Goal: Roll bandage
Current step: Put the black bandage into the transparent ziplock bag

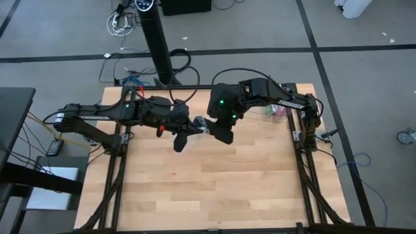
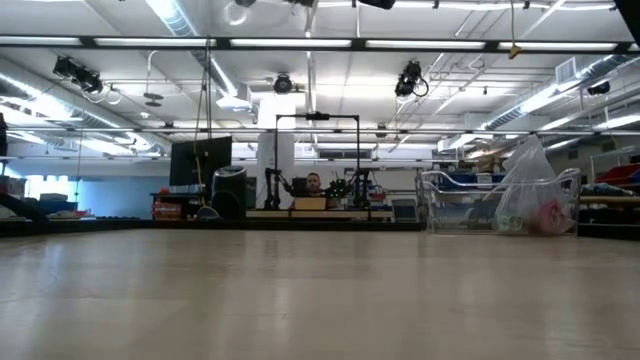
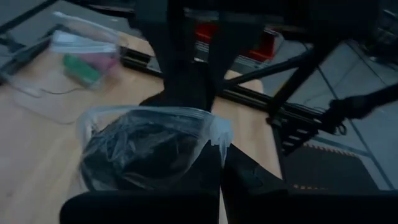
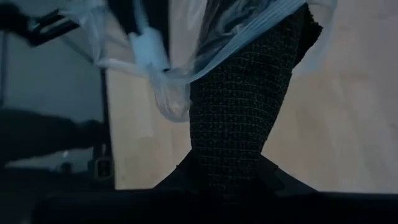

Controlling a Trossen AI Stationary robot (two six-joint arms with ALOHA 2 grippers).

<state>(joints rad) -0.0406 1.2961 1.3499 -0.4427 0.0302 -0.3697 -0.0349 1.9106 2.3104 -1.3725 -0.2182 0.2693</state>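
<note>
The bandage (image 4: 239,93) is a strip of dark charcoal fabric with a fine, open weave (a faint grid of lighter threads shows in it). In the right wrist view it runs from the mouth of a clear plastic bag (image 4: 155,62) down between the fingers of the right hand (image 4: 227,171), which pinches its lower end. In the left wrist view the rest of the fabric lies bunched inside the bag (image 3: 149,146), a dark crumpled mass behind wrinkled film. The left hand (image 3: 221,180) is pressed together on the bag's edge; its fingers are mostly dark and cut off by the frame.

From above, both hands meet over the far middle of the wooden worktop (image 1: 214,188), well above its surface. The left hand (image 1: 182,138) and right hand (image 1: 218,133) are near each other, with a pale scrap of bag (image 1: 200,125) between them; the fabric itself is hard to make out there against the dark arms.

The low view shows only bare worktop (image 2: 320,300), with a clear bin (image 2: 500,205) holding a plastic bag at its far right, and a person (image 2: 314,183) far off in the room behind.
</note>
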